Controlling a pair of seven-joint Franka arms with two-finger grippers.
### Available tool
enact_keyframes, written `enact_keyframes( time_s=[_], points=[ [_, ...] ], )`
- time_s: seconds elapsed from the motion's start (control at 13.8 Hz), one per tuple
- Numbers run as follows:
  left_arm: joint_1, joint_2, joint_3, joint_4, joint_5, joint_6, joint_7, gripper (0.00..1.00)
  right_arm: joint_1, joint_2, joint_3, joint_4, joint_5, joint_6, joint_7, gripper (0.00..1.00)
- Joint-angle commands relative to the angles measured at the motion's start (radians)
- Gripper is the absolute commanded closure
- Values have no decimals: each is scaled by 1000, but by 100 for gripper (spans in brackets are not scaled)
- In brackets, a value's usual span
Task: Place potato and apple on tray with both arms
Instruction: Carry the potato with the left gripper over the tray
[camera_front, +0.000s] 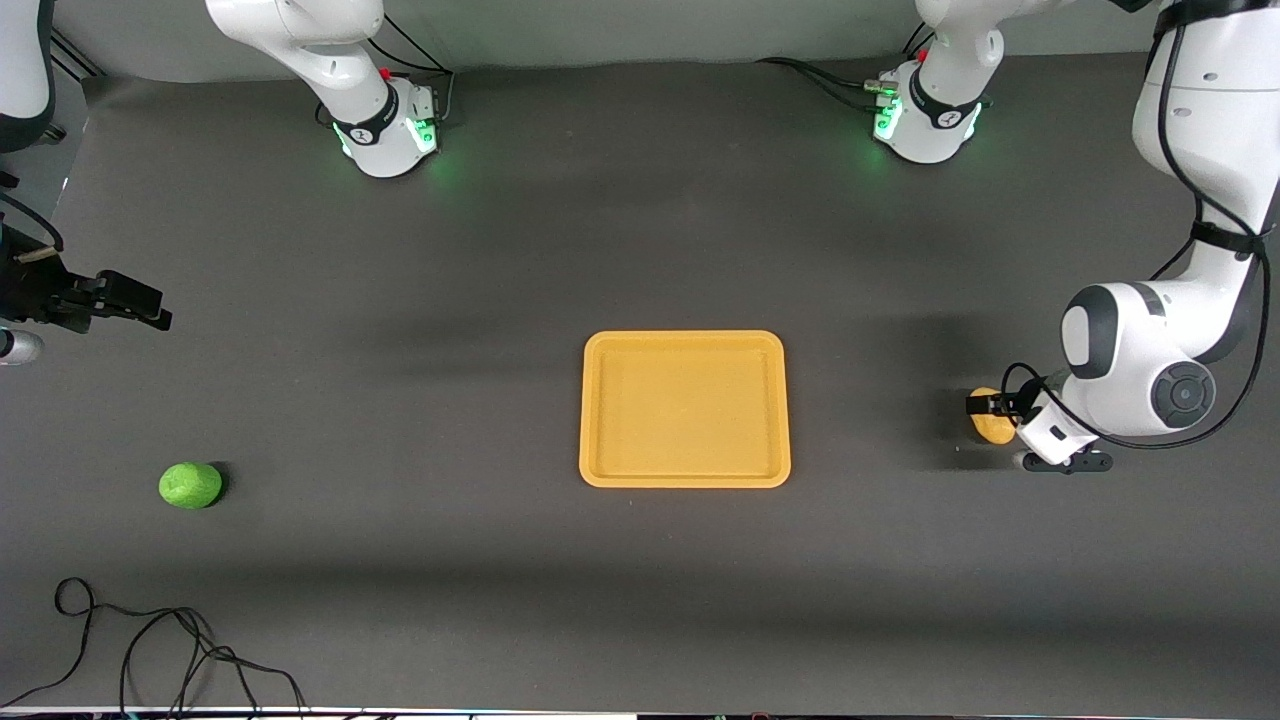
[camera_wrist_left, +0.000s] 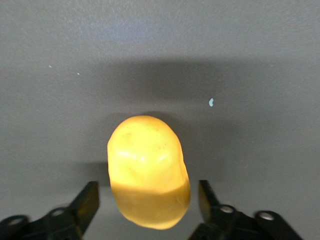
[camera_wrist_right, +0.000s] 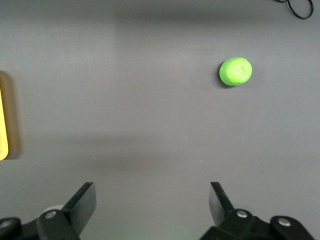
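Left gripper is down at the potato near the left arm's end of the worktop, fingers spread w/ the potato between them, a gap showing each side, so not clamped yet. Potato sits on the worktop, well apart from the tray. In front view the potato is partly hidden by the wrist.

Apple lies on the worktop toward the right arm's end, a bit nearer the front camera than the tray's middle, well apart from it. Loose black cable lies nearest the camera.

Tray sits mid-worktop, nothing on it.

Right gripper hangs over bare worktop at the right arm's end, fingers wide, holding nothing; apple well apart from it.
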Motion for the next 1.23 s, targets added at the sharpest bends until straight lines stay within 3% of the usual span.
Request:
enact_keyframes(
  time_s=[0.0, 0.07, 0.22, 0.36, 0.51, 0.94, 1.16],
  points=[
    [4, -17, -1, -4, -10, -3, -11, 63, 15, 4, -11, 7, -14, 6, 10, 0],
    [3, -24, -1, 2, -10, -11, -14, 82, 15, 4, -11, 7, -14, 6, 10, 0],
    [-5, -68, -3, 27, -10, -38, -24, 94, 15, 2, -11, 7, -14, 6, 10, 0],
    [-69, -128, -19, 54, -10, -100, -168, 96, 12, 6, -11, 12, -14, 15, 8, 0],
    [-181, -123, -32, 120, -10, -101, -341, 96, 1, 7, -21, 18, -15, 26, 2, 0],
    [-471, -38, -36, 136, -46, -60, -590, 94, -2, 73, -211, 31, -12, 121, -247, 0],
    [-528, 14, -35, 139, -63, 17, -661, 94, -25, 230, -290, 197, 11, 129, -393, 0]
  ],
)
